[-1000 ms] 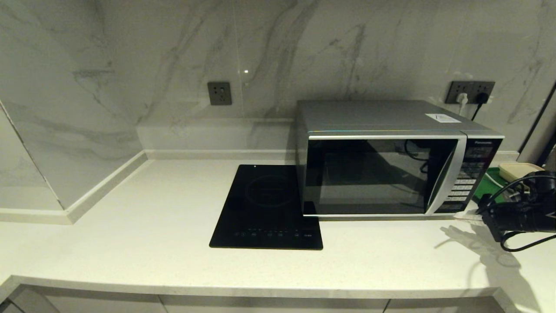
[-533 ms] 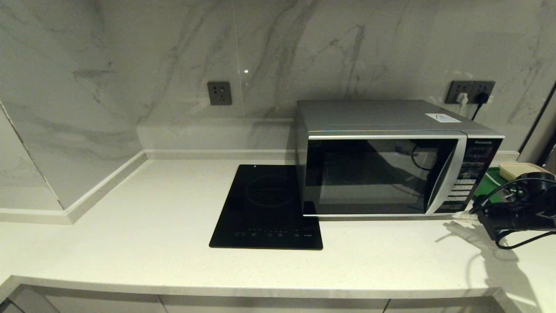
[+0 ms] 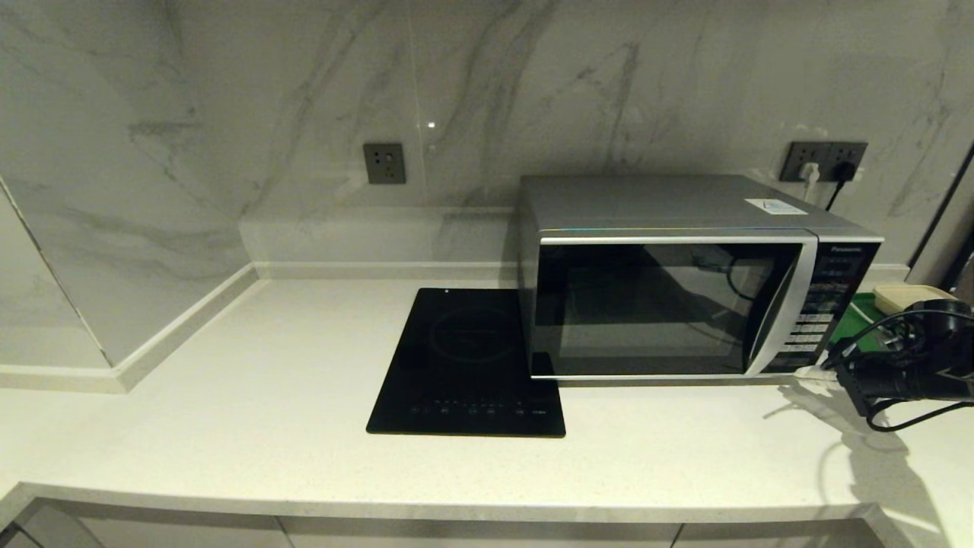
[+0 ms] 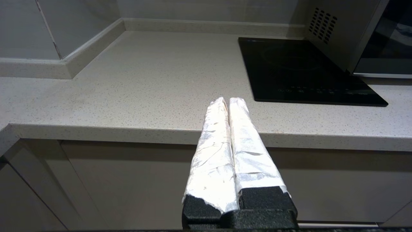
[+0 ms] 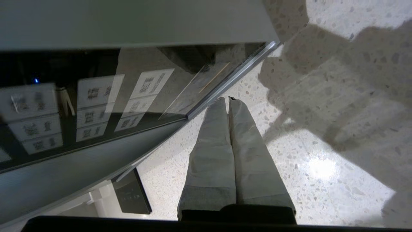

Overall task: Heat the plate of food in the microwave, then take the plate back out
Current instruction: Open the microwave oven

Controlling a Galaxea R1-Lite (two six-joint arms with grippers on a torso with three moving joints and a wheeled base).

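Right claw (image 5: 225,100) now nearer microwave (image 3: 670,304) lower corner, fingers together.

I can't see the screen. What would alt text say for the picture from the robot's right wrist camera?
The robot's right hand, two pale wrapped fingers pressed shut and holding nothing, points at the lower front corner of the silver microwave, by its dark keypad panel. Beneath lies a speckled white countertop crossed by shadows.
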